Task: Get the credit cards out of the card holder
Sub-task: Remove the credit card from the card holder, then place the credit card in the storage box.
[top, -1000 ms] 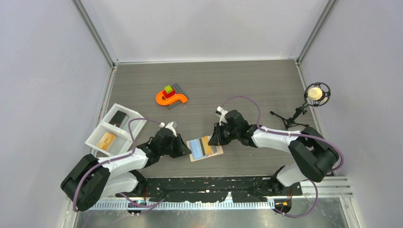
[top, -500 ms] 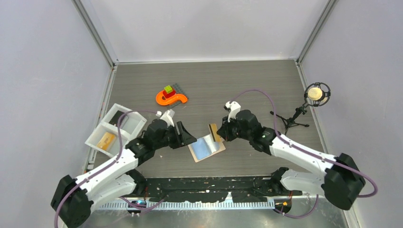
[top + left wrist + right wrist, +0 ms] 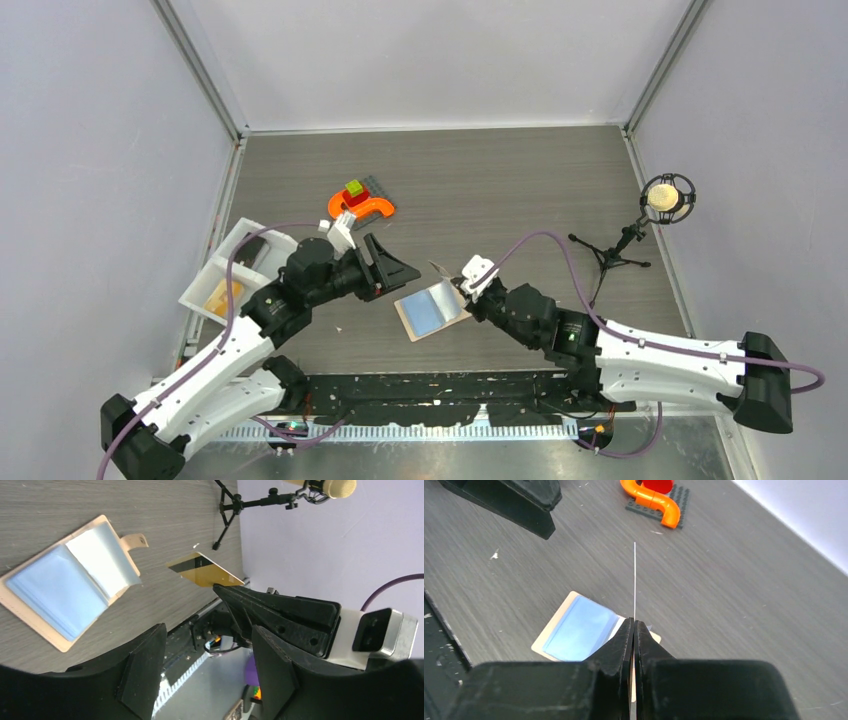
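We note the card holder [image 3: 432, 308] lying open on the desk [image 3: 520, 190] near the middle, pale blue inside facing up. The right gripper [image 3: 634, 624] is clamped on a gold card [image 3: 205, 570] with a dark stripe, held on edge in the air clear of the holder, while the left gripper [image 3: 398, 268] hangs with its jaws apart just left of the holder. At left, a white tray [image 3: 210, 262] holds a dark card [image 3: 251, 247] in its far compartment and an orange-yellow card [image 3: 221, 296] in the near one.

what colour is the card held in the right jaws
Golden yellow with a black stripe; the card shows best in the left wrist view.
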